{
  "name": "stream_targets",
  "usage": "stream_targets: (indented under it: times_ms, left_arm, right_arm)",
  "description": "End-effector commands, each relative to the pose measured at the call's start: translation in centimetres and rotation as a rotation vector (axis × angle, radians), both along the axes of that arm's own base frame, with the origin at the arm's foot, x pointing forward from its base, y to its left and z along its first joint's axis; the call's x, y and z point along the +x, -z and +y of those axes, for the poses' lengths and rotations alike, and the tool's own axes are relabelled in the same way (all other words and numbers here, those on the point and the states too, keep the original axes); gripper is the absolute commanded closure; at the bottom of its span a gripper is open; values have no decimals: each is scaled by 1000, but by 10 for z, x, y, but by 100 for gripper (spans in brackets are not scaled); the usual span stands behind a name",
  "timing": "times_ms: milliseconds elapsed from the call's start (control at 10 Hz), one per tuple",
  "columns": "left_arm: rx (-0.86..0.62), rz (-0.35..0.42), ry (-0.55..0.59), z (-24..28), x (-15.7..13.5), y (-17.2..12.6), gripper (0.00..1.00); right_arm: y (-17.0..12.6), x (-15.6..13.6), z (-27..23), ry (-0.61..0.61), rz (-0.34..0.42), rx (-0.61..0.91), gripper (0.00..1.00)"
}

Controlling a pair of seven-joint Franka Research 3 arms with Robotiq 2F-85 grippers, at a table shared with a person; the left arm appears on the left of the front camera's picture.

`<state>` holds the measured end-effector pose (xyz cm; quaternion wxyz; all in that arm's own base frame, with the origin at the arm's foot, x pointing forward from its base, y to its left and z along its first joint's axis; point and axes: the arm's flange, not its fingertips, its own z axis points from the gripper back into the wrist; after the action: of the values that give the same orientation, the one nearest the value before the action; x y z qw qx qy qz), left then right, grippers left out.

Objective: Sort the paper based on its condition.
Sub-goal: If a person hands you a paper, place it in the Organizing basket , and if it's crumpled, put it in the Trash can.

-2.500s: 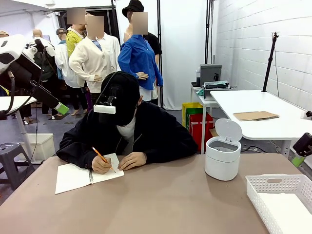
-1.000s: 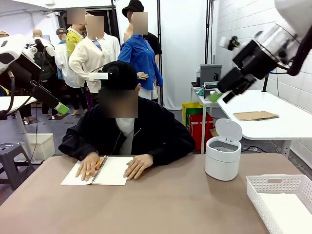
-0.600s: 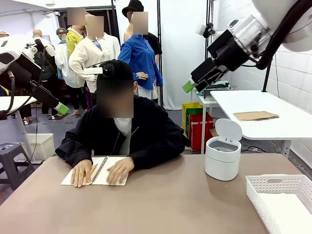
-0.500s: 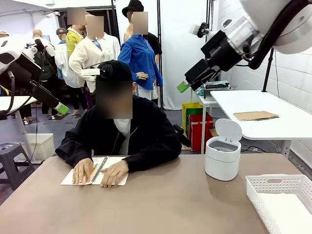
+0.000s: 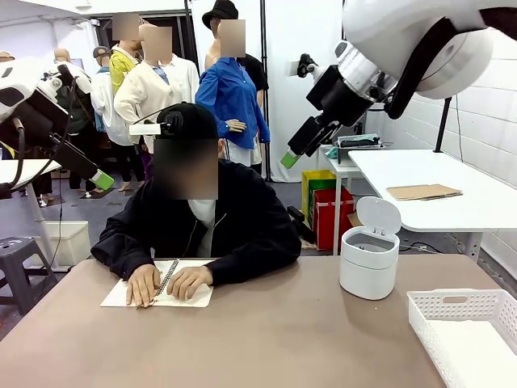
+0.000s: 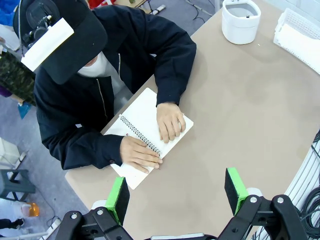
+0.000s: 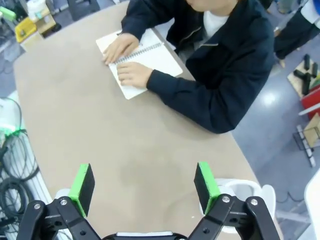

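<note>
Claw of right arm [image 7: 144, 174] wide open, empty, left claw [image 6: 176, 189] likewise

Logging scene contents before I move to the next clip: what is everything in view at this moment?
table: one, brown, foreground.
spiral notebook: one, white, open, far left part of the table, under the person's hands.
bin: one, white, lid flipped up, far right part of the table.
basket: one, white, perforated, near right corner of the table.
side table: one, white, behind on the right.
cardboard sheet: one, brown, flat on the side table.
person's right hand, left hand: flat on the notebook.
left gripper: black, green pads, raised beyond the table's left edge, jaws open.
right gripper: black, green pads, raised high over the table, jaws open.
</note>
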<state>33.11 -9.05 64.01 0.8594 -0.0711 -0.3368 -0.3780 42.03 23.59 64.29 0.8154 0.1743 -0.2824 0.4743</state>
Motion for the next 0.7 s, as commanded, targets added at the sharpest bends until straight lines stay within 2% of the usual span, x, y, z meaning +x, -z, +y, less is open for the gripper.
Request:
stream_targets:
  times_ms: [0, 300, 400, 600]
  left_arm:
    - [9, 3, -7, 1, -1, 1, 0]
    - [9, 3, -7, 1, -1, 1, 0]
    - [9, 3, -7, 1, -1, 1, 0]
    - [9, 3, -7, 1, -1, 1, 0]
  right_arm:
    - [-8, 8, 6, 2, 25, -39, 0]
    - [-7, 12, -12, 12, 39, -68, 0]
    - [-2, 8, 1, -2, 6, -37, 0]
    - [-2, 8, 1, -2, 6, -37, 0]
